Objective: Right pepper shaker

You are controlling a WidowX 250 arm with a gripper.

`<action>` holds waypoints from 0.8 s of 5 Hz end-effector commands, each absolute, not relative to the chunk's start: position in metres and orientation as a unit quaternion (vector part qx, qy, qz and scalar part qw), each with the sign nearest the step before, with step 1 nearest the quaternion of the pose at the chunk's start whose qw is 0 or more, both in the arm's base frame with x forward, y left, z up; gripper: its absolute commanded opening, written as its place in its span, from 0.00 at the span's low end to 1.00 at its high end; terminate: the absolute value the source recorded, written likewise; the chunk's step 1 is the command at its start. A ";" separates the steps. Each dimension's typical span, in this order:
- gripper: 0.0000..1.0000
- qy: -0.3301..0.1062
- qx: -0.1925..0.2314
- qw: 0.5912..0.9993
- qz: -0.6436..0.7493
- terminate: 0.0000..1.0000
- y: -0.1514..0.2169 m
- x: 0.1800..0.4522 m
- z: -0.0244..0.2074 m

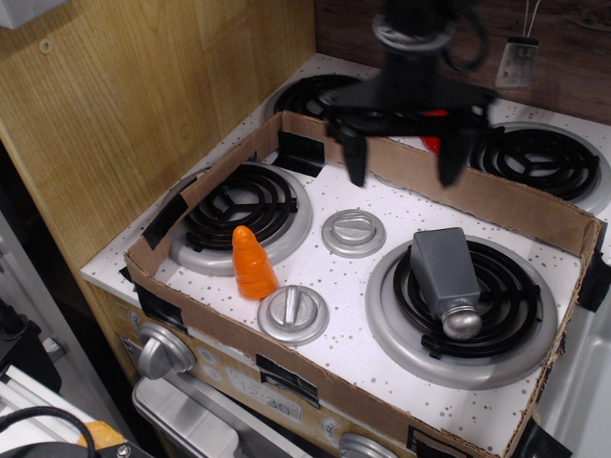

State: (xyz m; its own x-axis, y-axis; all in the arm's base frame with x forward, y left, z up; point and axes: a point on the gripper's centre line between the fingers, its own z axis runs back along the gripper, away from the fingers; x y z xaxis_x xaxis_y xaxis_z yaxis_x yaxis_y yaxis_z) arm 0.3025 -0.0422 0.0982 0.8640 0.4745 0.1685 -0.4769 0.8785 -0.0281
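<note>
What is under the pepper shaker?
The pepper shaker lies on its side on a black coil burner ringed by a silver drip pan. The shaker covers the coil's left-centre part; what is directly beneath cannot be seen.

You have four coil burners (240, 202) in view, two round silver knobs (353, 232) on the stovetop, one orange carrot (252, 262), one pepper shaker (444, 278), one cardboard frame (482, 196), and one gripper (401, 157).
</note>
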 end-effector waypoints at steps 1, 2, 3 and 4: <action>1.00 -0.119 -0.004 0.952 0.282 0.00 -0.077 0.294 0.103; 1.00 -0.131 -0.014 0.939 0.318 0.00 -0.075 0.267 0.072; 1.00 -0.136 -0.021 0.939 0.316 0.00 -0.079 0.264 0.061; 1.00 -0.134 -0.024 0.941 0.310 0.00 -0.081 0.271 0.057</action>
State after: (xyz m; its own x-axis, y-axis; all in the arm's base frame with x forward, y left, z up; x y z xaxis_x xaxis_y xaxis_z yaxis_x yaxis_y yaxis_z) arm 0.2626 -0.0788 0.0486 0.7778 0.5906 0.2150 -0.5839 0.8056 -0.1004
